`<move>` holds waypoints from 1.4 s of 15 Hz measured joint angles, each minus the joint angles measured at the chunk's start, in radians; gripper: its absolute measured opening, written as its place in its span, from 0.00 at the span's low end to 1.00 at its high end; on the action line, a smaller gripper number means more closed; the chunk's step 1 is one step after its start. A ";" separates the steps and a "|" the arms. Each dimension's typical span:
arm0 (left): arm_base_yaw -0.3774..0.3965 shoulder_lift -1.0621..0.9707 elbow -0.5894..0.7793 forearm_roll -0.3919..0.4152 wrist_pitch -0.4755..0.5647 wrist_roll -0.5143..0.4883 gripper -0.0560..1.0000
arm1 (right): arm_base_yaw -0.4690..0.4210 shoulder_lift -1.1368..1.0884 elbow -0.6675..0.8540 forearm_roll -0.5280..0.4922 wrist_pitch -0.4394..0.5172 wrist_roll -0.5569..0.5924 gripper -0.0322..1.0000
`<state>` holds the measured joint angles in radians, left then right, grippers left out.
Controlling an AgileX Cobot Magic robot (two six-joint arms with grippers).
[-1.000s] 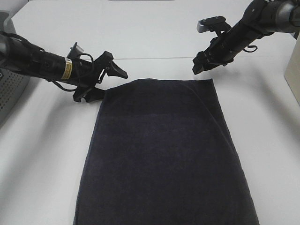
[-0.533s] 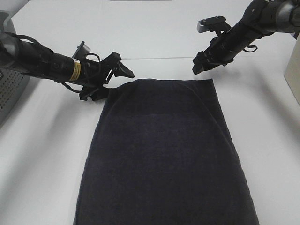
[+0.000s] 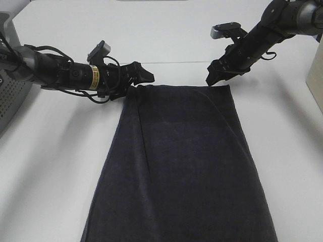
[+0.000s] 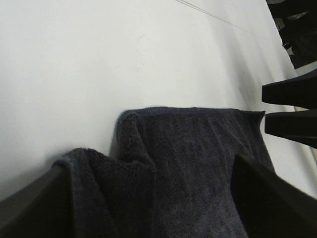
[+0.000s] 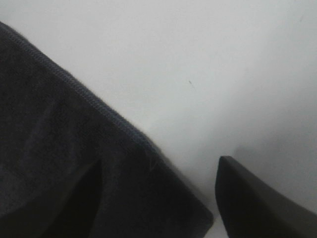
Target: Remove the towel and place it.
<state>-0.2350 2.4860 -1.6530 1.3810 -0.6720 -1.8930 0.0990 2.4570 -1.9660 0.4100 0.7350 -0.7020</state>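
Observation:
The dark navy towel point(image 3: 181, 161) lies flat on the white table point(image 3: 50, 166), running from mid-table to the near edge. My left gripper point(image 3: 140, 77) is open at the towel's far left corner. In the left wrist view point(image 4: 148, 166) its fingers point(image 4: 29, 208) straddle a bunched fold of the towel point(image 4: 198, 158). My right gripper point(image 3: 214, 79) is open at the far right corner. In the right wrist view point(image 5: 158, 166) that corner of the towel point(image 5: 59, 148) lies between its fingers point(image 5: 252, 203). A long crease runs down the towel's left side.
A grey perforated basket point(image 3: 11, 96) stands at the left edge of the table. A pale object point(image 3: 316, 80) shows at the right edge. A seam in the table top point(image 3: 176, 62) runs just behind the towel.
My left gripper slid right along the towel's far edge and pushed the far left corner inward, raising a fold and a long crease. My right gripper dropped slightly onto the far right corner.

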 joint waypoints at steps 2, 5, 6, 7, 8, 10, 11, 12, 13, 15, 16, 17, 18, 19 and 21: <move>0.000 0.000 -0.011 0.008 0.002 0.050 0.67 | 0.000 0.000 0.000 -0.018 0.003 0.000 0.65; 0.007 -0.014 -0.013 0.248 0.014 0.007 0.52 | 0.000 0.000 0.000 -0.084 -0.021 0.003 0.65; 0.008 -0.016 -0.013 0.296 0.028 -0.023 0.51 | 0.000 0.000 0.000 -0.104 -0.024 0.013 0.64; 0.010 -0.016 -0.014 0.319 0.042 -0.042 0.51 | 0.000 0.000 0.000 -0.124 -0.024 0.036 0.64; 0.010 -0.017 -0.015 0.326 0.057 -0.051 0.51 | 0.000 0.005 0.000 -0.136 -0.024 0.053 0.63; 0.010 -0.018 -0.017 0.332 0.065 -0.053 0.50 | 0.000 0.040 -0.003 -0.151 -0.033 0.063 0.59; 0.013 -0.018 -0.017 0.337 0.067 -0.054 0.48 | 0.000 0.046 -0.009 -0.149 -0.041 0.065 0.55; 0.013 -0.018 -0.017 0.339 0.071 -0.053 0.43 | 0.000 0.049 -0.011 -0.149 -0.042 0.065 0.49; 0.013 -0.018 -0.017 0.339 0.075 -0.048 0.39 | 0.000 0.049 -0.011 -0.149 -0.043 0.065 0.45; 0.016 -0.018 -0.017 0.339 0.081 -0.032 0.16 | 0.001 0.049 -0.011 -0.137 -0.033 0.068 0.20; 0.016 -0.018 -0.017 0.339 0.086 -0.021 0.08 | 0.002 0.049 -0.011 -0.128 -0.025 0.069 0.07; 0.016 -0.018 -0.018 0.339 0.098 -0.010 0.06 | 0.002 0.049 -0.011 -0.126 -0.025 0.069 0.04; 0.016 -0.025 -0.018 0.341 0.128 0.003 0.05 | 0.002 0.049 -0.011 -0.125 -0.030 0.065 0.04; 0.016 -0.028 -0.028 0.345 0.160 0.011 0.05 | 0.002 0.050 -0.011 -0.131 -0.058 0.062 0.04; 0.016 -0.031 -0.065 0.351 0.223 0.041 0.05 | 0.002 0.060 -0.011 -0.141 -0.177 0.062 0.04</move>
<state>-0.2190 2.4550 -1.7180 1.7320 -0.4490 -1.8520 0.1010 2.5170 -1.9770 0.2690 0.5580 -0.6400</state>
